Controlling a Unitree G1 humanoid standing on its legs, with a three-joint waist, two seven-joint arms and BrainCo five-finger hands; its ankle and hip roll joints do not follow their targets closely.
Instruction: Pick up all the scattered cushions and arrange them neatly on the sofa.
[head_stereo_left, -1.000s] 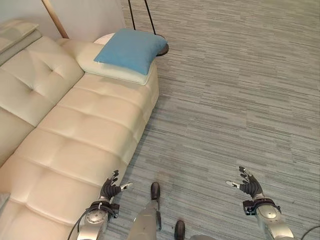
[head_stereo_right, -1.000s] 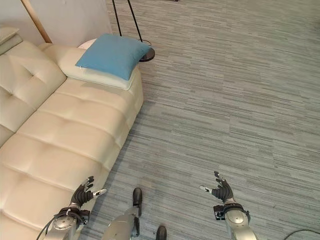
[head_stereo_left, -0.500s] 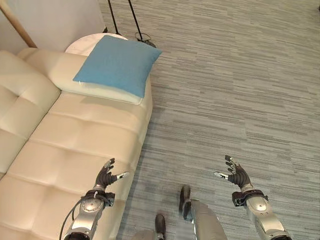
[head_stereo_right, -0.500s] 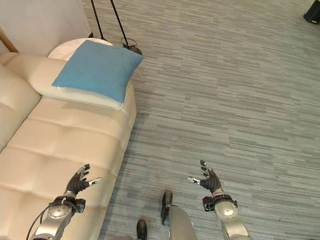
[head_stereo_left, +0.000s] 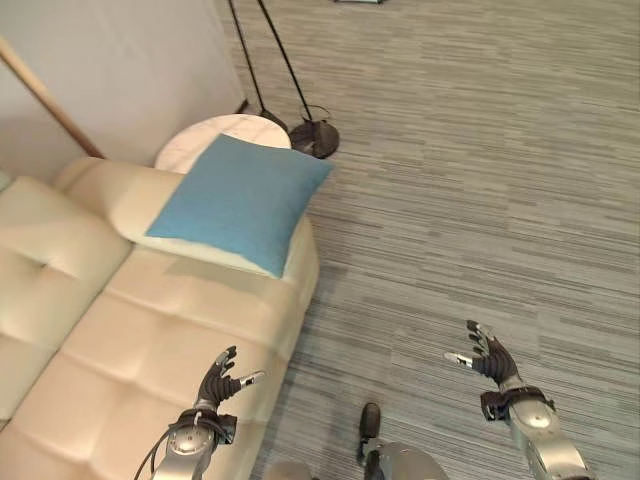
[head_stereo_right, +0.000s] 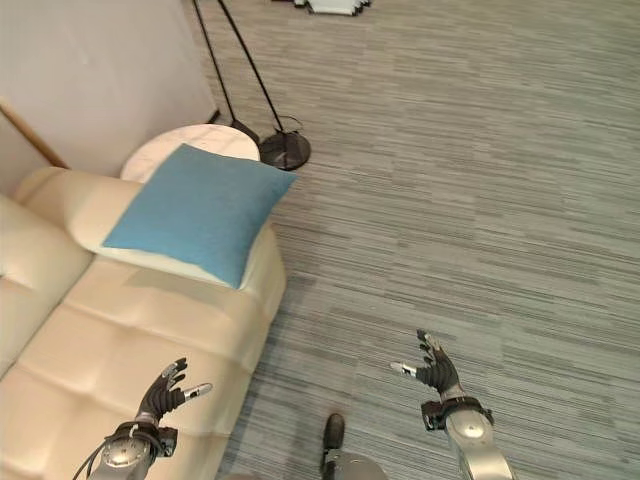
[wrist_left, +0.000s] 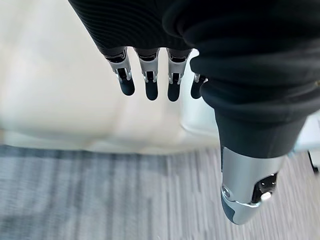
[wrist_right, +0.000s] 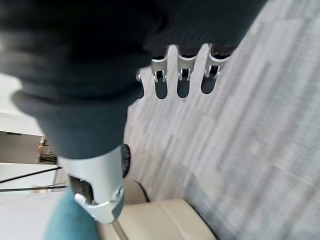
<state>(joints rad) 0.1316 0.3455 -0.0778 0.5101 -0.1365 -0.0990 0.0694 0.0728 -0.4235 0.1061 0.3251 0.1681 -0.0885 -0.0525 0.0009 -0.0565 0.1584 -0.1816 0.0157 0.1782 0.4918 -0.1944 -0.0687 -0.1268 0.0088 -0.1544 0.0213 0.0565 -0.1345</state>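
Note:
A blue cushion (head_stereo_left: 242, 200) lies flat on the armrest end of the cream sofa (head_stereo_left: 150, 340). My left hand (head_stereo_left: 214, 382) hovers over the sofa seat's front edge, fingers straight, holding nothing. Out over the grey floor to the right, my right hand (head_stereo_left: 489, 356) is open and empty too. In the left wrist view the left hand's fingers (wrist_left: 149, 84) point at the sofa cushion. In the right wrist view the right hand's fingers (wrist_right: 182, 82) point at the floor, and a bit of the blue cushion (wrist_right: 67, 222) shows by the thumb.
A small round white side table (head_stereo_left: 215, 140) stands behind the sofa's end. A floor lamp with a dark round base (head_stereo_left: 315, 138) and thin black poles stands beside it. A wooden pole (head_stereo_left: 45, 95) leans on the wall. Striped grey carpet (head_stereo_left: 480, 190) spreads to the right.
The camera has swung, so the sofa end, cushion, side table and lamp base sit lower and more central now. Both hands stay open and empty but have moved up.

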